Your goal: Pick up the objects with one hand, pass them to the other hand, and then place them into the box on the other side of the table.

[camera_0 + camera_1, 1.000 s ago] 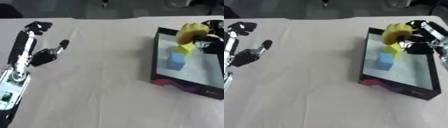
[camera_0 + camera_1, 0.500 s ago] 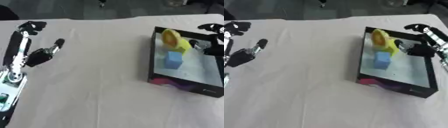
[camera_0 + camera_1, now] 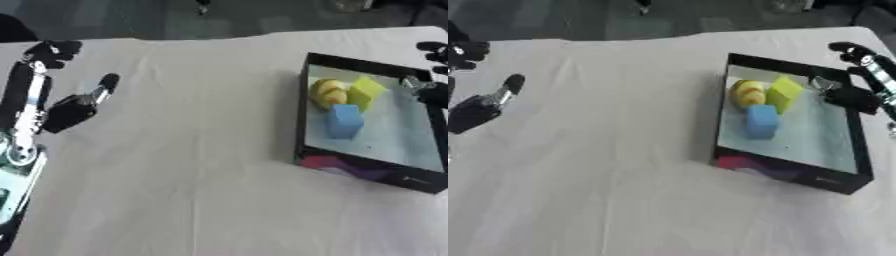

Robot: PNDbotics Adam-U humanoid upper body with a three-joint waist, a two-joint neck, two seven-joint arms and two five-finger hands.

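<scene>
A black-walled box (image 3: 787, 170) stands at the right of the white-clothed table. Inside it lie a yellow bun-like object (image 3: 745, 93), a yellow-green block (image 3: 783, 93) and a blue cube (image 3: 761, 120). My right hand (image 3: 856, 90) hovers over the box's far right edge, fingers spread, holding nothing. At the left side my left hand (image 3: 66, 107) rests above the cloth, fingers straight and empty, its thumb sticking out to the right.
The white cloth (image 3: 184, 150) covers the whole table between the hands. The table's far edge (image 3: 175, 39) runs along the top, with dark floor beyond.
The yellow object has left my right hand and now lies in the box beside the blocks. The right hand has drawn back to the right. The camera has shifted too.
</scene>
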